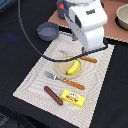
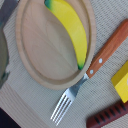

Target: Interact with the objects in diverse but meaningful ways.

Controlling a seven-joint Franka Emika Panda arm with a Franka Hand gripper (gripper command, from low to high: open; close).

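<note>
- Yellow banana (image 2: 71, 27) lay on the wooden plate (image 2: 37, 55), beside a fork (image 2: 85, 82).
- Gripper's jaws were open; they held nothing.
- Sausage (image 1: 53, 95) and packet (image 1: 72, 97) looked untouched, so most play was left.

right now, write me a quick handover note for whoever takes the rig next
Gripper: open and empty; the arm hangs above the placemat, over the plate.
Things: banana lies on the wooden plate. Fork lies on the mat just beside the plate, orange handle toward the exterior view's right. Sausage and yellow packet lie on the mat's near end, apart from each other. Grey pot sits off the mat, on the dark table.
Done: the banana is on the plate.
Left: nothing is held as far as can be seen; sausage, packet, fork and pot are free to handle next.
</note>
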